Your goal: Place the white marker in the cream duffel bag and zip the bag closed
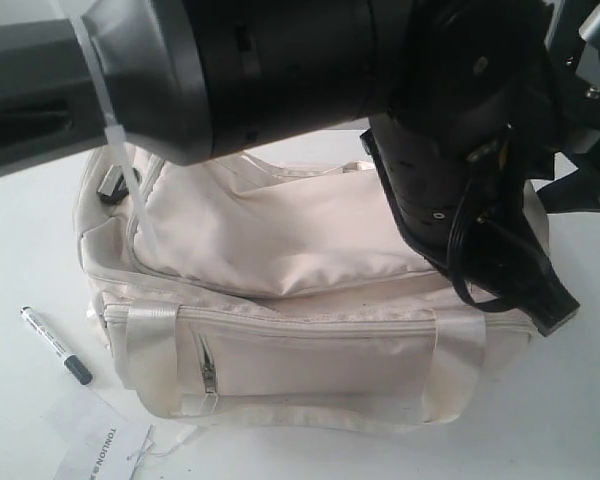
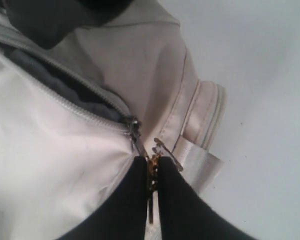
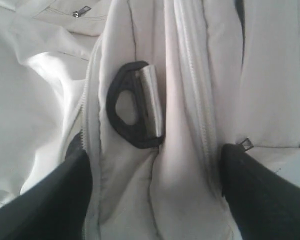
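Exterior view: paper slip (image 1: 105, 450) reads "TONIJON" near white marker (image 1: 54, 345)

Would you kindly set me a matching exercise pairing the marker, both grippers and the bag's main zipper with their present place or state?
Things:
1. white marker
2. left gripper
3. right gripper
4. main zipper

Places or states:
A. open, over a fold of the cream duffel bag
B. lying on the table beside the bag
C. shut on the zipper pull
D. partly open, grey lining showing

Pairs: 1-B, 2-C, 3-A, 4-D
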Tool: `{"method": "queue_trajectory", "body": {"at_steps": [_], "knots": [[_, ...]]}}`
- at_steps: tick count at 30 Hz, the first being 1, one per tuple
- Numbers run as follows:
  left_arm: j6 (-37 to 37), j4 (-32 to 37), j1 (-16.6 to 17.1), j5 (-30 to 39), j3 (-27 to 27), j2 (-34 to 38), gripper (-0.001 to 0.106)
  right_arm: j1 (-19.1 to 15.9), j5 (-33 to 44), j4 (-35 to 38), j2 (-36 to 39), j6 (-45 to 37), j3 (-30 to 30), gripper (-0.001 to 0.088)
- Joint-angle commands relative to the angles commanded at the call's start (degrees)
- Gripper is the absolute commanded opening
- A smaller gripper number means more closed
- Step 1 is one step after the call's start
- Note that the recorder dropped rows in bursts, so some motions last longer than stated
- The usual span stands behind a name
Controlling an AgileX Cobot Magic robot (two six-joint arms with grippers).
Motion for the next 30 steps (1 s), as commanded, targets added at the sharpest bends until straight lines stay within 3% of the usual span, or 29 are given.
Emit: {"method": "queue_trajectory", "body": {"at_steps": [7,8,9,12,13,30], "knots": [[-1.6,1.1,0.0,-3.1,0.0,0.0,0.0,2.0,-1.2,-0.3,2.2,-0.7,0.0,0.0672],[-1.8,0.4,0.0,-4.2,0.0,0.0,0.0,2.0,-2.3,-0.4,2.2,-1.2,0.0,0.0624],[-1.8,0.0,0.0,-4.7,0.0,0.0,0.0,2.0,-2.8,-0.4,2.2,-1.4,0.0,0.0567],[-1.4,-1.2,0.0,-6.7,0.0,0.0,0.0,2.0,-5.3,-0.7,2.2,-1.8,0.0,0.0067],[-1.4,-1.7,-0.1,-6.7,0.0,0.0,0.0,2.0,-6.5,-1.1,2.2,-1.8,0.0,0.0003],[6.6,-1.9,-3.5,-0.8,0.0,-1.5,0.0,2.0,-10.5,-1.0,2.4,1.1,0.0,0.0]]}}
